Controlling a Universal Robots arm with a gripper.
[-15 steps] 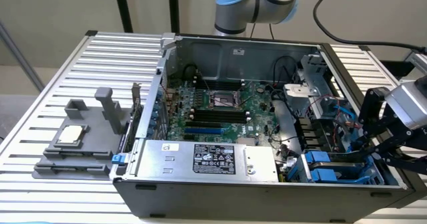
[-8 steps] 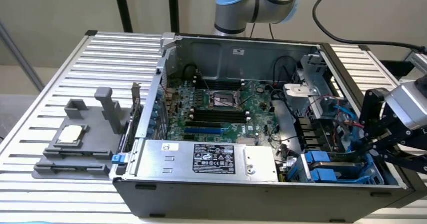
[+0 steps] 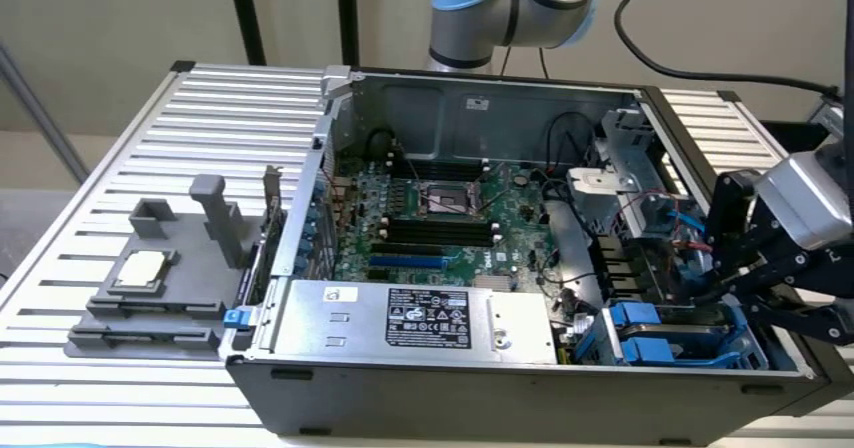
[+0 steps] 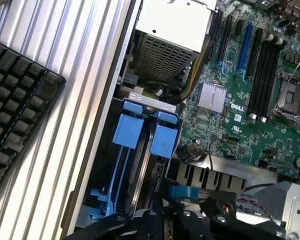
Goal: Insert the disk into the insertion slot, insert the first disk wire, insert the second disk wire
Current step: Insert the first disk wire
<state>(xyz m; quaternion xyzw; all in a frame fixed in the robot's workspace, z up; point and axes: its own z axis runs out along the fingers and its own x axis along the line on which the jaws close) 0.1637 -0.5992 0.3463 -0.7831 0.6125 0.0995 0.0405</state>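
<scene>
- The hand (image 3: pixel 727 283) is down inside the open case, at the drive corner, and it is nearly closed, though I cannot tell whether it is gripping anything
- The disk (image 4: pixel 165 141) sits just ahead of the hand; its two blue carrier tabs stand side by side and the rest of it runs back toward the hand, edge-on and dark
- The slot (image 3: pixel 721 353) lies right under and in front of the hand, and the blue carrier looks lined up within its rails, so I judge the first step done, though how deep the disk sits is hard to read
- A small blue plug (image 4: pixel 182 192) hangs very close to the hand, between it and the disk's near end; I cannot tell whether it touches the hand or is already seated in the disk
- Red and blue wires (image 3: pixel 674 218) trail loose beside the hand, toward the board (image 3: pixel 454 218)
- By my reading the work stands at the wire stage: neither wire shows as clearly plugged in, so both wire steps seem still open
- The power box (image 3: pixel 427 318) lies beyond the slot, away from the hand, untouched
</scene>
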